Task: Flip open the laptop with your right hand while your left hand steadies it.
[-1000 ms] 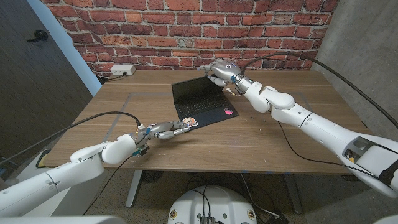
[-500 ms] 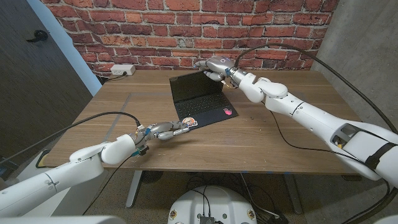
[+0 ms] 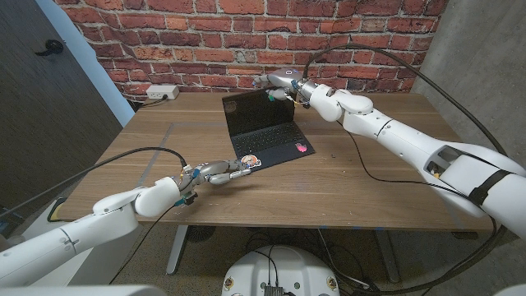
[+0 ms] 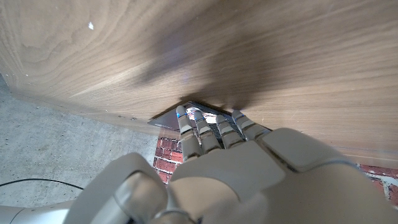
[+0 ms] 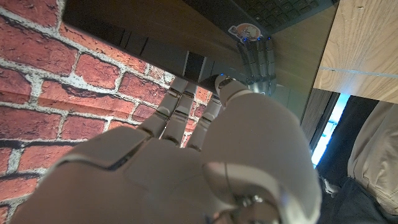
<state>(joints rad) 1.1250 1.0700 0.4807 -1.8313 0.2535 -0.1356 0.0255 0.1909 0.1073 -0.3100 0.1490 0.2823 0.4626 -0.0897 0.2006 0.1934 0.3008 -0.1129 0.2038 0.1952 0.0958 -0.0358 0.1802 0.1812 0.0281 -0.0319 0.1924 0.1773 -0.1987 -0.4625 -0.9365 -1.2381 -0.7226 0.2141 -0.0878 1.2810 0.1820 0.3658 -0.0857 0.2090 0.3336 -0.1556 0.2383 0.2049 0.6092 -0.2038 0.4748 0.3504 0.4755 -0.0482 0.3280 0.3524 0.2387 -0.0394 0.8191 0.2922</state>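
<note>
The head view looks down from above over the desk [image 3: 345,185] toward the brick wall [image 3: 246,41], taking in both arms from some way off. Each wrist view sits close behind its own robot hand, turned upside down. All three share the laptop [image 3: 263,131]; the right wrist view also catches the left robot hand [image 5: 258,59].

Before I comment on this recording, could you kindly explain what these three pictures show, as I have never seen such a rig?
It is a two-armed robot at a wooden table. One camera looks down from its head; the other two sit on its wrists, looking along the back of each hand, so they appear turned. On the table lies a black laptop, partly open. The left hand presses its near corner, by a sticker. The right hand holds the top edge of the lid. A white power strip sits by the brick wall.
</note>
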